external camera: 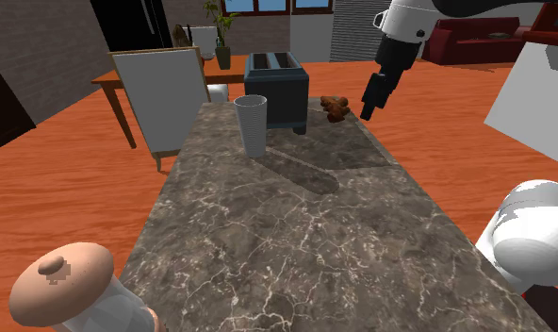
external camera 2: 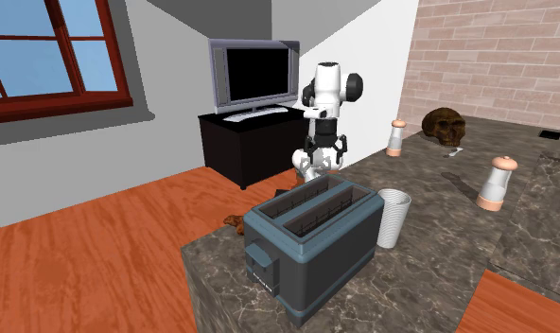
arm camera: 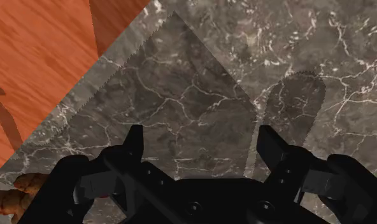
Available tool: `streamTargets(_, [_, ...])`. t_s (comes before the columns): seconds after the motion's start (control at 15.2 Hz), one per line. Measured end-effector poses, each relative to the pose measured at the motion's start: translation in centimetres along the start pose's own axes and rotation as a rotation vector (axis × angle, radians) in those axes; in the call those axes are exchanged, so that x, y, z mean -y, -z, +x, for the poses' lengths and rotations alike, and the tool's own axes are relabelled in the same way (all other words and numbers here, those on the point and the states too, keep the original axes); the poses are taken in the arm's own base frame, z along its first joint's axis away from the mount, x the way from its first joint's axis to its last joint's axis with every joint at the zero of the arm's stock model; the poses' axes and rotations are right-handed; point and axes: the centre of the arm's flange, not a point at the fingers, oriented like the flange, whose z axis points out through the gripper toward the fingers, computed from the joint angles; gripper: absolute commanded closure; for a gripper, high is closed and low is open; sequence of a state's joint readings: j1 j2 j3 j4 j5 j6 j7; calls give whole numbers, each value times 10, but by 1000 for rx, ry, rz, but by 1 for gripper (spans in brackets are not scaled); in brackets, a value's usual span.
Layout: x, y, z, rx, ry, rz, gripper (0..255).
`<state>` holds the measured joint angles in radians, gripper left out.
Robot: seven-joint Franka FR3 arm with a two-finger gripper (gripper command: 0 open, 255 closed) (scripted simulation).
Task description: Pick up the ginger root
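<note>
Worktop [external camera: 305,217], dark veined marble. Carries: blue-grey two-slot toaster [external camera: 274,90] at the shoulder view's far end; pale cup [external camera: 252,124] upright just before it; brown ginger root [external camera: 335,107] beside the toaster; pink-capped white shaker [external camera: 70,288] at the near end.

1. You get even, bright light in every view, and edges are crisp near and far.
2. On the counter [external camera: 296,245], the cup [external camera: 252,124] and toaster [external camera: 277,90] cast dark shadows toward the shoulder view's lower right.
3. In the wrist view, the big angular shadow [arm camera: 181,95] on the counter has a jagged, stair-stepped edge.
</note>
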<state>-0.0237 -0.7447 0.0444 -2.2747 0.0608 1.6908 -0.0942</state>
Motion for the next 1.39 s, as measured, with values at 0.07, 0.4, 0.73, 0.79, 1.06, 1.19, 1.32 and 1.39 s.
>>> streamTargets(0.07, [0, 0, 0, 0, 0, 0, 0])
streamTargets(0.4, [-12, -16, 52, 24, -207, -28, 0])
streamTargets(0.73, [-43, -43, 108, 56, -469, -63, 0])
streamTargets(0.79, [-52, -49, 118, 62, -522, -70, 0])
streamTargets(1.06, [-94, -63, 153, 86, -735, -98, 0])
streamTargets(1.19, [-114, -75, 169, 97, -840, -111, 0])
streamTargets(1.32, [-138, -83, 178, 110, -946, -125, 0])
streamTargets(1.39, [-149, -88, 184, 116, -999, -133, 0])
